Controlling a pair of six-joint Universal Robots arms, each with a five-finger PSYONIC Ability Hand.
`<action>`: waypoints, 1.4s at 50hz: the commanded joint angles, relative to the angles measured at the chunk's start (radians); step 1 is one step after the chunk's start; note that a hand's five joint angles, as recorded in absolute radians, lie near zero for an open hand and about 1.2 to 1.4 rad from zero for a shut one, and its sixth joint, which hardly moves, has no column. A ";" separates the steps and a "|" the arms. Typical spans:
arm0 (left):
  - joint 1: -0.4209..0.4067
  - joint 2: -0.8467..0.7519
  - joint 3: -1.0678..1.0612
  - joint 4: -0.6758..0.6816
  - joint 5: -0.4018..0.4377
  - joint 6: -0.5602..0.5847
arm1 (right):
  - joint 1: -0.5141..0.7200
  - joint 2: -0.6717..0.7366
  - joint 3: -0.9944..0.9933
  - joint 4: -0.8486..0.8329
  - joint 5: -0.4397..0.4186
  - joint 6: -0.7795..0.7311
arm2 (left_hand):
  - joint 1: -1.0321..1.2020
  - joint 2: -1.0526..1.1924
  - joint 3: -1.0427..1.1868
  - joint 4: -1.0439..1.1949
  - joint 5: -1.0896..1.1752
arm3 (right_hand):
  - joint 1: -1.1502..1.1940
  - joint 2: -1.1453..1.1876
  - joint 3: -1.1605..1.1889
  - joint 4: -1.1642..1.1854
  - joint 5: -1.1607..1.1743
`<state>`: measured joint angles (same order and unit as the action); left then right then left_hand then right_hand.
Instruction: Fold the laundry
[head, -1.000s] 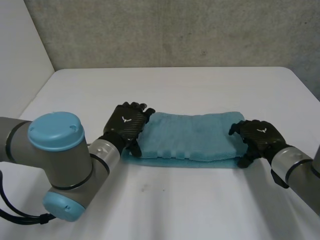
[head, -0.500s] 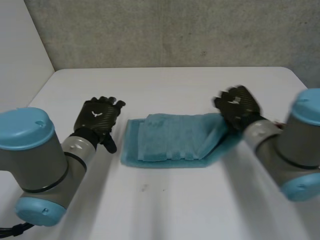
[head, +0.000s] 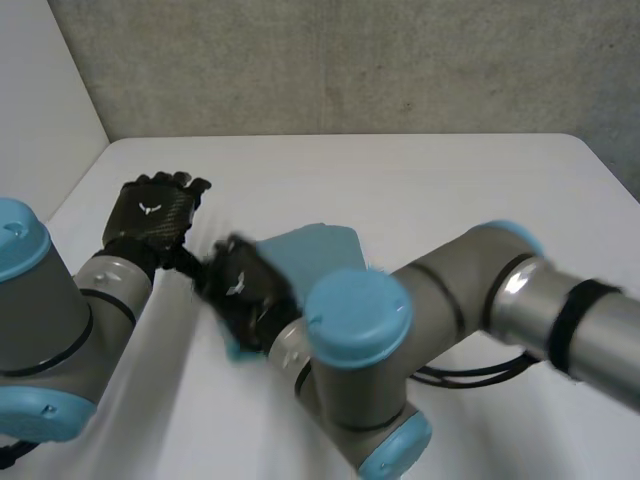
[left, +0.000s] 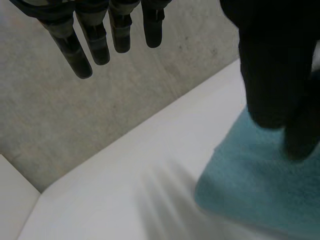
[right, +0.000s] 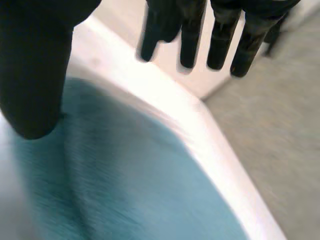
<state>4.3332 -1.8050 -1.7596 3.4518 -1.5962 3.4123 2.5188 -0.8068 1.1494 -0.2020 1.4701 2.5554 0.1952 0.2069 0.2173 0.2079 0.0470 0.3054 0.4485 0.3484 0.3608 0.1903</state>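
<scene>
Teal towel (head: 312, 250); white table (head: 450, 185); concrete wall (head: 350, 60)

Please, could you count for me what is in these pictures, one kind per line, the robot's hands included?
teal towel: 1
black hands: 2 (left hand, right hand)
white table: 1
Total: 4

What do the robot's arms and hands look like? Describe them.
The left arm and right arm are thick grey tubes with light-blue caps on rounded joints; the right arm wears a black band. The left robot hand and right robot hand are black, each back bearing a white emblem.
</scene>
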 joint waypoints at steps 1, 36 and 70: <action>-0.027 -0.036 0.110 0.000 0.002 -0.040 | -0.129 -0.207 0.096 -0.002 0.084 0.241 | -0.008 -0.020 -0.030 -0.021 -0.034 | -0.131 -0.274 -0.174 -0.186 -0.190; -0.121 -0.297 0.269 -0.283 -0.051 -0.209 | -0.333 0.077 -0.135 0.329 -0.034 0.493 | -0.002 -0.014 -0.024 -0.015 -0.029 | -0.131 -0.274 -0.174 -0.186 -0.190; 0.003 0.159 0.557 -0.666 0.067 -0.216 | -0.649 -0.608 0.085 0.400 0.105 0.523 | 0.001 -0.011 -0.021 -0.012 -0.026 | -0.131 -0.274 -0.174 -0.186 -0.190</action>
<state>4.3198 -1.6840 -1.1940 2.7963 -1.5860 3.1994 1.9236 -1.3737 1.1922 0.1904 1.5784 3.0817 0.1952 0.2069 0.2173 0.2079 0.0435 0.2043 0.2185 0.2157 0.2345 0.0607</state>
